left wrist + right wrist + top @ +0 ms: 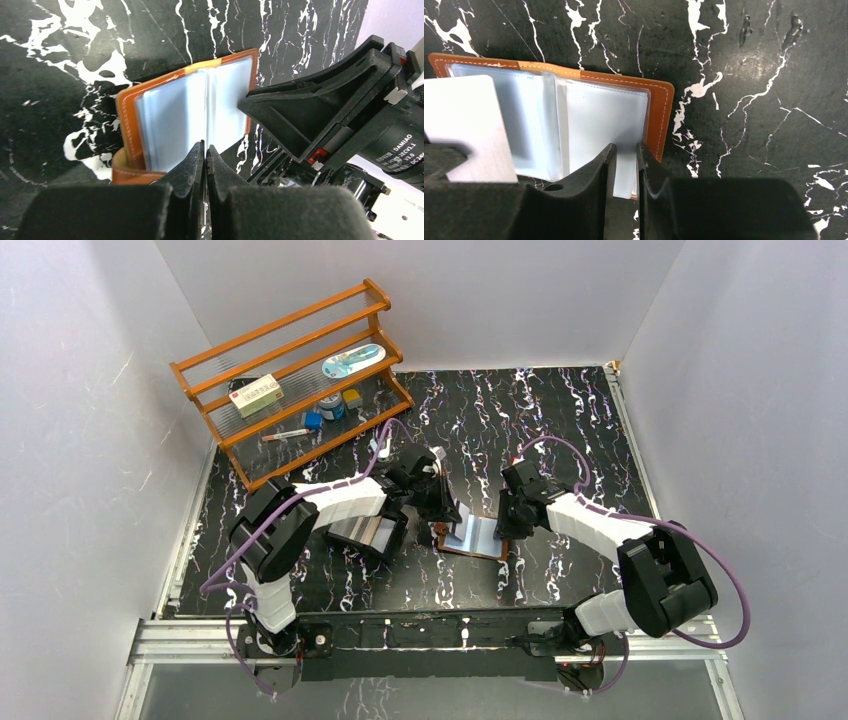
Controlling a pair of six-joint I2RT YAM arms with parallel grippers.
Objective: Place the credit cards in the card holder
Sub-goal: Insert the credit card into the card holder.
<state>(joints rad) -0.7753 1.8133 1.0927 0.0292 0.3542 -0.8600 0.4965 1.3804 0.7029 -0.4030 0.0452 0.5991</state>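
Observation:
The card holder [480,538] lies open on the black marbled table, brown leather with clear pockets [175,115]. My left gripper [205,146] is over its left half, shut on a silver-white credit card [466,120]. The card stands on edge above the left pockets. My right gripper [626,146] hangs over the right half [594,115]. Its fingers are a narrow gap apart, astride the near edge of a clear pocket. In the left wrist view one of its fingers [310,110] reaches in from the right. From above, both grippers [447,510] [505,525] meet at the holder.
A shallow black tray [365,532] with a grey card in it sits just left of the holder, under my left arm. A wooden rack [290,370] with small items stands at the back left. White walls close in the table.

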